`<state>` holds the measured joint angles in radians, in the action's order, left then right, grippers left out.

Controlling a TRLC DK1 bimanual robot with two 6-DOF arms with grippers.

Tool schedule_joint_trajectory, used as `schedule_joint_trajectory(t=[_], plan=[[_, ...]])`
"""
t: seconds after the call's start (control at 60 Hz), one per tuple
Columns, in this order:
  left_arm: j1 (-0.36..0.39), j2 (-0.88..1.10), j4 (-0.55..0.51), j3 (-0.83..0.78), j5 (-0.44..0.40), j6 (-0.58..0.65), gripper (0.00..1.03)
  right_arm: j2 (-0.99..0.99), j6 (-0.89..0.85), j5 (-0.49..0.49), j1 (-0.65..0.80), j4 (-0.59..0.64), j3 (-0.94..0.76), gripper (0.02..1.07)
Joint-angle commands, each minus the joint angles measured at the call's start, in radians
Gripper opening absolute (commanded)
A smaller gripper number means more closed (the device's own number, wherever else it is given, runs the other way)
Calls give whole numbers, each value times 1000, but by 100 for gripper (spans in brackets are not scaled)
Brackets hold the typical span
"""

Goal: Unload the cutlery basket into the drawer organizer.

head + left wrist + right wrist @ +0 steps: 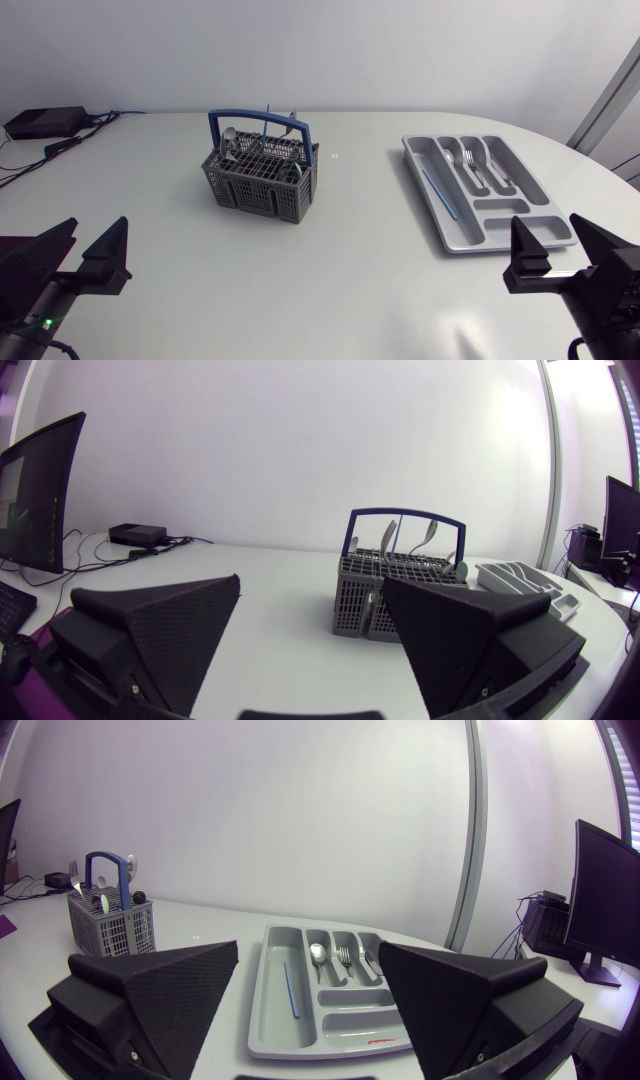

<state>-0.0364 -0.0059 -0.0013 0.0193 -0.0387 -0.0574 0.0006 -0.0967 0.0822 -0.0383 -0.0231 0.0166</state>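
Our left gripper (95, 228) and right gripper (548, 225) hang over the near edge, both wide open and holding nothing. Farther off, the cutlery basket (262, 175) stands well apart from the drawer organizer (420, 175). Spoons (229, 138) stand in the basket, so we judge that a pick from above comes next. The white table (350, 260) is smooth, with a black box (45, 122) at its far corner.

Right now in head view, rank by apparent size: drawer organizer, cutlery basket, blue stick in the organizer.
1. drawer organizer, widest footprint.
2. cutlery basket, somewhat smaller.
3. blue stick, by far the smallest.
Similar distance, so order holds.
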Motion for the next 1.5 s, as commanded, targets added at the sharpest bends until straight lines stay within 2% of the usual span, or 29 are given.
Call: schedule_joint_trajectory(t=[0.0, 0.283, 0.483, 0.683, 1.017, 1.217, 1.383, 1.483], plan=[[-2, -9, 6, -19, 10, -35, 99, -7, 23, 2, -5, -5, -21, 103], [-8, -9, 6, -12, 13, -39, 99, -7, 23, 5, -5, -6, -12, 103], [-8, -8, -5, 57, 13, -41, 96, 19, 23, 10, -37, 3, 54, 102], [-3, 26, -5, 116, 13, -41, 96, 171, 28, 10, -64, 2, 151, 102], [18, 354, -5, 300, 13, -45, 96, 507, 71, 57, -189, 12, 348, 102], [35, 531, -83, 426, 30, -65, 96, 734, 81, 62, -272, 63, 485, 102], [63, 735, -272, 597, 53, -62, 96, 937, 81, 67, -337, 146, 618, 102], [67, 850, -370, 674, 36, 8, 96, 1049, 77, 48, -370, 176, 684, 102]])
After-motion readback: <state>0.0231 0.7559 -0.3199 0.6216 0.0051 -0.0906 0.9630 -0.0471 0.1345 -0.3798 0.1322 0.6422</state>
